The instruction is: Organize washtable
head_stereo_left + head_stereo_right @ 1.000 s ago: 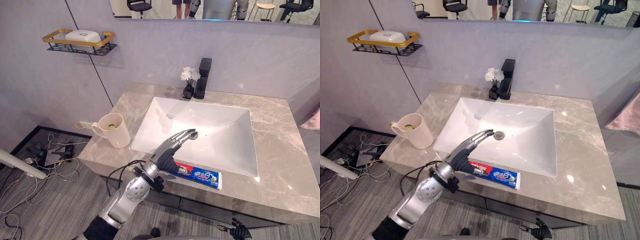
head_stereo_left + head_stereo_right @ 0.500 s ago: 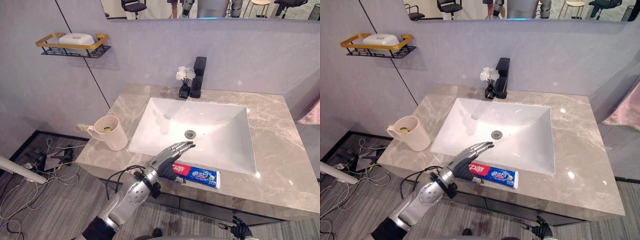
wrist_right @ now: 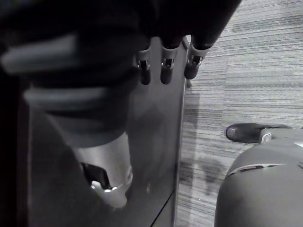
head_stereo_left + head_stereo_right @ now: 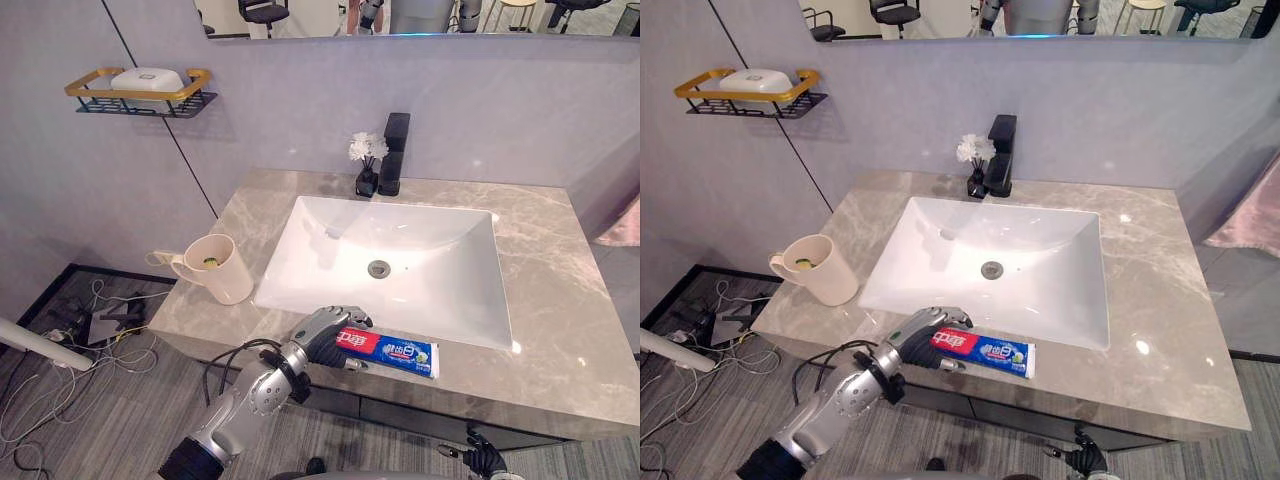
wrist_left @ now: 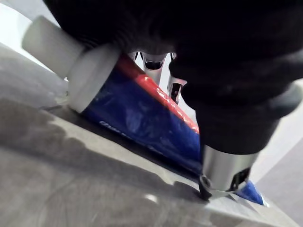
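Fingers (image 4: 346, 318) of our left hand (image 4: 322, 333), stretched above the sink (image 4: 430, 240) a moment ago, now curl round the toothpaste tube (image 4: 400, 351) lying between sink and table (image 4: 560, 300) front edge; bare table spreads rightward. Our right hand (image 4: 484, 461) hangs relaxed below.

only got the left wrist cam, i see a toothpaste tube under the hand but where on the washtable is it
Observer: The toothpaste tube lies flat on the front strip of the counter, just before the sink, with the left hand curled over its cap end.
Operator: anything to the left i could hit
Observer: A cream mug stands upright on the counter left of the sink, apart from the hand.
Operator: and the right hand
Observer: The right hand hangs low, below the counter's front edge, fingers relaxed, holding nothing.
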You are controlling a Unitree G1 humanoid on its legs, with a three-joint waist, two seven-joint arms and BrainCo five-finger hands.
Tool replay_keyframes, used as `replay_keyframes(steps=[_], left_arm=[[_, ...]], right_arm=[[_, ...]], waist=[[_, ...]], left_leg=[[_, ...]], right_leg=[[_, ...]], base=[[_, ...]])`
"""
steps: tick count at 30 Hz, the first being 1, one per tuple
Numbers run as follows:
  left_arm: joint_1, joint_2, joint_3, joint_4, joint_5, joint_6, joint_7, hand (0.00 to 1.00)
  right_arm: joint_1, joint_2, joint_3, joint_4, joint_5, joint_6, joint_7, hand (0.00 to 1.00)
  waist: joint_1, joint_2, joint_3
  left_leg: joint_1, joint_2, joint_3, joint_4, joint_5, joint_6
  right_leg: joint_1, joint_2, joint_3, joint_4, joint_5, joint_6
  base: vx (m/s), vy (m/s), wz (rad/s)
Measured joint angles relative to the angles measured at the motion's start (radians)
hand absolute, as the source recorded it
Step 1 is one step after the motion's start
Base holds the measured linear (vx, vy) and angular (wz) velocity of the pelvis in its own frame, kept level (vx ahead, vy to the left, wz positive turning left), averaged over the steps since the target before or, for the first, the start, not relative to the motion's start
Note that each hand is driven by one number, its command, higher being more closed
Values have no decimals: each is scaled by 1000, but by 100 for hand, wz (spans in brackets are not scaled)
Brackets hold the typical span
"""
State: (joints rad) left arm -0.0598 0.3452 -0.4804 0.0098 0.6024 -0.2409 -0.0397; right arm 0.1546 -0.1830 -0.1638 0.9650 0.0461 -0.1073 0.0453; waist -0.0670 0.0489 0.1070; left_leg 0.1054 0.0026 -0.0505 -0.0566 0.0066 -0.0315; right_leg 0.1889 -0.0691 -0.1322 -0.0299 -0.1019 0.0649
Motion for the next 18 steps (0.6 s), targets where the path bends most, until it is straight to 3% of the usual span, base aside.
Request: replay_keyframes(steps=[13, 18], left_arm=[[26, 10, 23, -1, -4, 8, 0, 100], [67, -15, 72, -4, -6, 31, 10, 100]], right_arm=[[5, -1, -13, -11, 1, 1, -4, 0], [48, 8, -109, -114, 5, 1, -46, 0]], waist=[[-4, 8, -5], [-6, 13, -8]], left_leg=[[9, 3, 28, 3, -4, 0], [9, 10, 57, 0, -5, 0]], right_leg=[[-3, 0, 23, 8, 0, 0], [-20, 4, 51, 9, 6, 0]], base=[[-18, -2, -4], [-50, -10, -17]])
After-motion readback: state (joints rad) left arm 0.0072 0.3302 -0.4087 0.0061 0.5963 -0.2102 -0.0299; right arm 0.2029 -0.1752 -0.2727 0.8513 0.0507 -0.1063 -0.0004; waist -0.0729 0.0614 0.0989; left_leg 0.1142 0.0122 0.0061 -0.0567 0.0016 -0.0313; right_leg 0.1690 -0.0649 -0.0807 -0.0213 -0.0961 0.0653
